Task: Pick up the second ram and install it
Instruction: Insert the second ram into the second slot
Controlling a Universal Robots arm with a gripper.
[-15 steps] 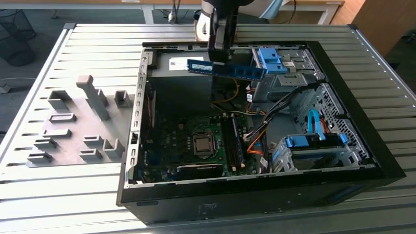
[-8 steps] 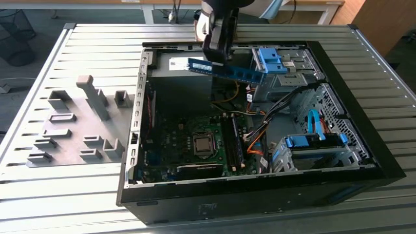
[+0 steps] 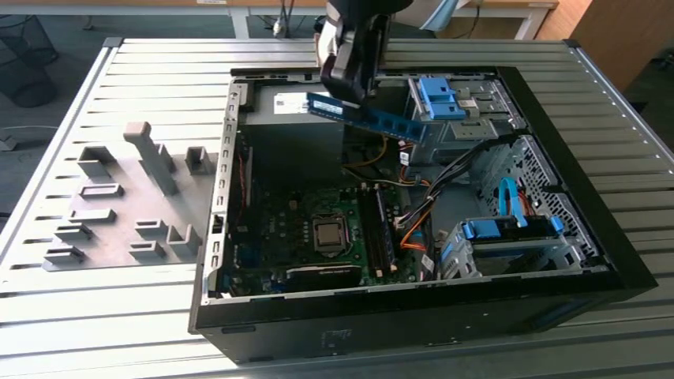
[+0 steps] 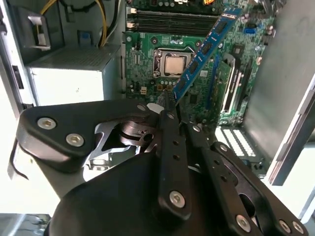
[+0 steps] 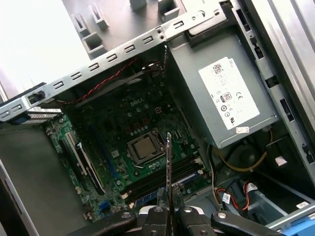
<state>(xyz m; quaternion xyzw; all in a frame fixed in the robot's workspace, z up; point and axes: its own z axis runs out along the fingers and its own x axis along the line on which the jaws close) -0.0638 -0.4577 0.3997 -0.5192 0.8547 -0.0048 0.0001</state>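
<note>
Above the open computer case (image 3: 616, 260) on the slatted worktop (image 3: 126, 316), the hand (image 3: 348, 91) is clamped on the second ram (image 3: 368, 117), holding it in the air over the power supply (image 3: 276, 103). Grey fixture blocks (image 3: 126, 201) stand at the exterior view's left. Seen edge-on in the first wrist view, the stick (image 5: 169, 167) hangs over the motherboard (image 5: 142, 128); the second wrist view shows its chips (image 4: 206, 46) and the processor (image 4: 173, 63).
</note>
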